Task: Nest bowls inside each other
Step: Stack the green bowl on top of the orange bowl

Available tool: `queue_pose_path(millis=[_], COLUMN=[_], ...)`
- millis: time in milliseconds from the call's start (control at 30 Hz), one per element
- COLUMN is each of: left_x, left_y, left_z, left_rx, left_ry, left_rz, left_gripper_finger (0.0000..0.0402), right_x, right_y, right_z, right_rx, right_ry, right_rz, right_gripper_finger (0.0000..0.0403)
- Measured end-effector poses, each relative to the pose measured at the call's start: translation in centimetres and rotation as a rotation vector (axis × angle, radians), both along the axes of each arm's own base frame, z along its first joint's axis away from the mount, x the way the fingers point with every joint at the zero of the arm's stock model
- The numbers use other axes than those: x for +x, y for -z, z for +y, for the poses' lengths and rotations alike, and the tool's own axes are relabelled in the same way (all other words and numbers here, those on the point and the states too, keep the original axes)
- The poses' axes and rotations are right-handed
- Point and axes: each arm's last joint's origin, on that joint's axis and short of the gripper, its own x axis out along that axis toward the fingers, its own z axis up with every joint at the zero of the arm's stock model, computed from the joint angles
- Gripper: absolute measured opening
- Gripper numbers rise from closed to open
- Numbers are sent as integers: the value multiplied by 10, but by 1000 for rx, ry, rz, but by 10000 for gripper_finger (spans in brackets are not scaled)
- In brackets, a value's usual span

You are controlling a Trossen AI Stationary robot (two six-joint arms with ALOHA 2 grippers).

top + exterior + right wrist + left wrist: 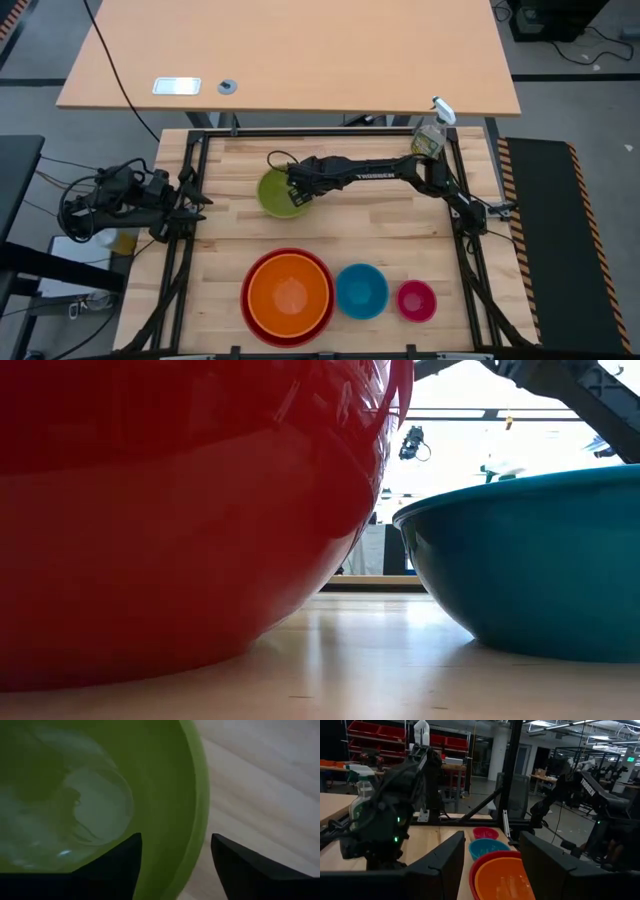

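Note:
The lime green bowl (273, 192) stands alone on its base at the table's far middle. My right gripper (298, 196) hangs over its right rim, pointing steeply down and open. In the right wrist view one finger (116, 867) is above the bowl's inside and the other (250, 870) is above the table outside the rim (197, 820); I see no touch. The orange bowl (289, 292) sits inside the red bowl (252, 310) at the near edge. To their right the blue bowl (361, 290) and the pink bowl (416, 300) stand singly. My left gripper (490, 865) waits open at the table's left edge.
A spray bottle (432, 135) stands at the table's far right corner. A dark frame rail (320, 131) runs round the table. A larger desk (290, 50) lies beyond the far edge. Bare wood lies between the green bowl and the near row of bowls.

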Motion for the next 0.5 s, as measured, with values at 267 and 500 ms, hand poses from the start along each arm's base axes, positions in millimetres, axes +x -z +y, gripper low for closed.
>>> queue_pose_path(millis=[267,500], left_x=[0,0], left_y=[0,0], left_z=[1,1], left_rx=[-2,-2], left_ry=[-35,-35], left_rz=[0,-1], left_gripper_finger=[192,192], right_x=[-4,-2], right_y=[16,9], right_z=[-1,-2], right_rx=[-3,-8], right_ry=[7,16], right_rz=[11,-29], right_gripper_finger=[135,43])
